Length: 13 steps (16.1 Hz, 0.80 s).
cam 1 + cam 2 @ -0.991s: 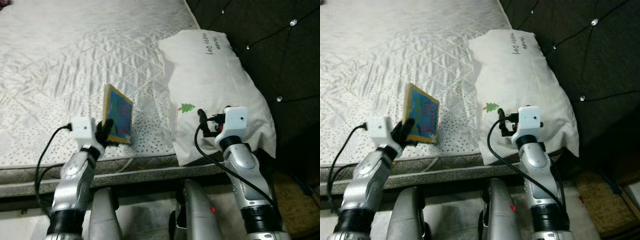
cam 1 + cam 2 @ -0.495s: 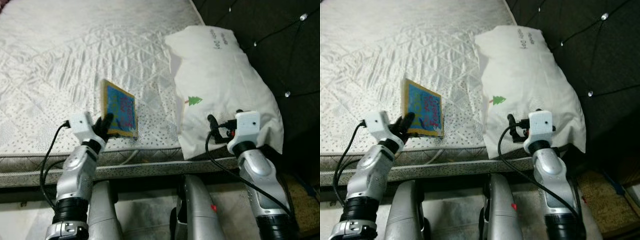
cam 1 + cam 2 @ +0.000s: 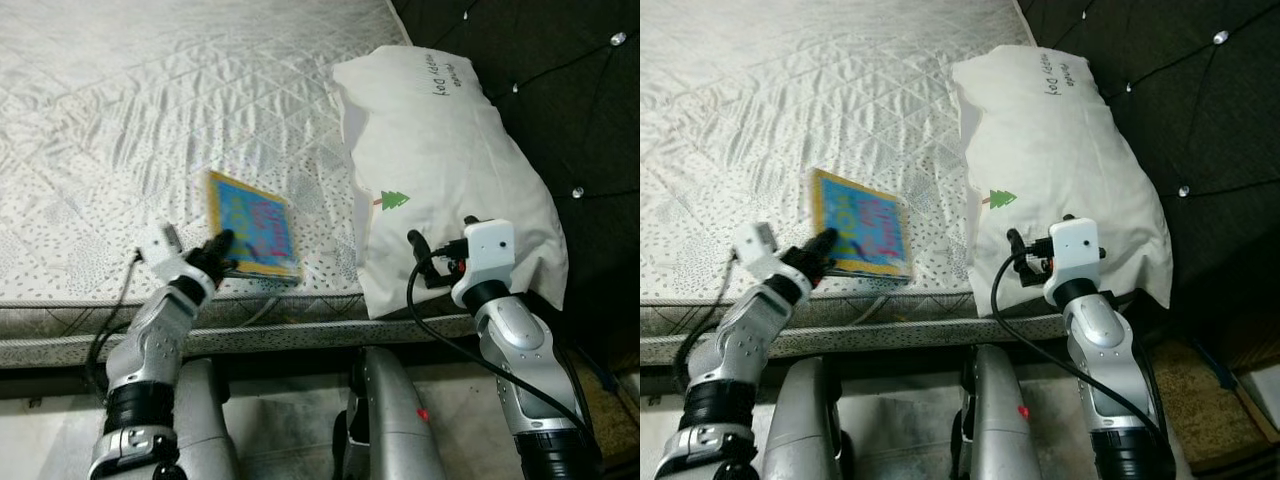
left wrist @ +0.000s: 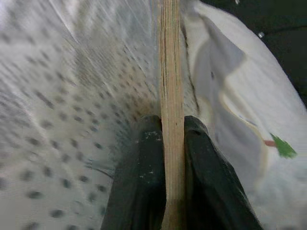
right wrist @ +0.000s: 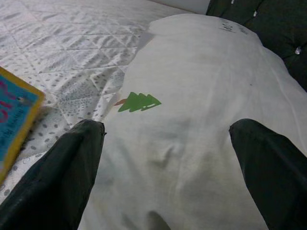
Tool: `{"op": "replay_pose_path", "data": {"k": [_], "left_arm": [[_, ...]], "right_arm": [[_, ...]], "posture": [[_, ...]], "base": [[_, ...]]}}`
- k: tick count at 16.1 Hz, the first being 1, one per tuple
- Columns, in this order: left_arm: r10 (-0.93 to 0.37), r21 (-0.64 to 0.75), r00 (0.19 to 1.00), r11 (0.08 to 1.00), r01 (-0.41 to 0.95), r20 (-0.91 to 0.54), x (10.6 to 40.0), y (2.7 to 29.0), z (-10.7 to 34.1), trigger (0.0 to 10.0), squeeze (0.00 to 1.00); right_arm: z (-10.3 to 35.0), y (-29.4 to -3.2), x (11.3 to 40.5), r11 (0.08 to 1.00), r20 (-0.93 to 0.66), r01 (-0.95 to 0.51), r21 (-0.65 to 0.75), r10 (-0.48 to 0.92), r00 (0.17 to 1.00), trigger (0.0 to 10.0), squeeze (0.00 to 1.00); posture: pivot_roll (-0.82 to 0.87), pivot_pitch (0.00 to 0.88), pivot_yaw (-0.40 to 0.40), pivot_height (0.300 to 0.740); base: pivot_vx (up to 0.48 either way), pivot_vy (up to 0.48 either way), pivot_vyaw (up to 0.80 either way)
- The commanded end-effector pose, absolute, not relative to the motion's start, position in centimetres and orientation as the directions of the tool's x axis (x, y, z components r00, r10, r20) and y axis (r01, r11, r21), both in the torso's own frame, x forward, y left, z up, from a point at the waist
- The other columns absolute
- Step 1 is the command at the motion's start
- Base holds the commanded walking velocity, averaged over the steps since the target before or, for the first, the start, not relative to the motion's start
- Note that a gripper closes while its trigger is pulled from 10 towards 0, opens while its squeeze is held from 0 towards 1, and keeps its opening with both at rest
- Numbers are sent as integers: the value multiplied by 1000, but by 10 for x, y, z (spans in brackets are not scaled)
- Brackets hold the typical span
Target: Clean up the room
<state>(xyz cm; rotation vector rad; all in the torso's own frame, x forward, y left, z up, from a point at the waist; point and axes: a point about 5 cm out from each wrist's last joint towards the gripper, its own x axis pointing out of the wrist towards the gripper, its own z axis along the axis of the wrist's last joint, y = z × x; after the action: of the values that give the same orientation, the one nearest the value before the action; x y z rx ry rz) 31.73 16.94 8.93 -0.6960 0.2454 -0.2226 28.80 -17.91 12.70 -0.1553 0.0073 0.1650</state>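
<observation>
White quilted mattress (image 3: 150, 110) across upper left, white pillow (image 3: 440, 170) with green tree print at right against dark headboard (image 3: 560, 80). Colourful book (image 3: 255, 228) lies low centre-left near mattress edge, just beside pillow. Left gripper (image 3: 218, 252) fingers clamped on book's near edge. Right gripper (image 5: 168, 158) fingers spread apart over pillow, holding nothing. Best to lay book flat before letting go, well clear of edge

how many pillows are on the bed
1. The white pillow lies at the head of the mattress against the dark headboard, right gripper above its near end.
</observation>
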Motion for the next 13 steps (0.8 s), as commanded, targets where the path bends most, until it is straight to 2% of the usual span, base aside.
{"op": "replay_pose_path", "data": {"k": [1,5,10,13], "left_arm": [[-361,-677,919,717,165,-158,319,154,88,10000,0],[-382,-696,909,699,167,-165,328,153,94,10000,0],[-351,-686,919,714,139,-178,345,173,94,10000,0],[-372,-663,902,735,143,-217,350,176,87,10000,0]], "right_arm": [[133,-181,288,971,-7,-164,-175,165,986,10000,0],[134,-181,289,969,-8,-170,-182,172,985,10000,0],[133,-183,286,967,-13,-169,-189,170,985,10000,0],[135,-185,284,964,-16,-176,-200,177,984,10000,0]], "posture": [[-102,145,-131,549],[-107,141,-131,549],[-123,142,-136,549],[-144,151,-149,549]], "base": [[0,0,0],[0,0,0],[0,0,0],[0,0,0]]}}
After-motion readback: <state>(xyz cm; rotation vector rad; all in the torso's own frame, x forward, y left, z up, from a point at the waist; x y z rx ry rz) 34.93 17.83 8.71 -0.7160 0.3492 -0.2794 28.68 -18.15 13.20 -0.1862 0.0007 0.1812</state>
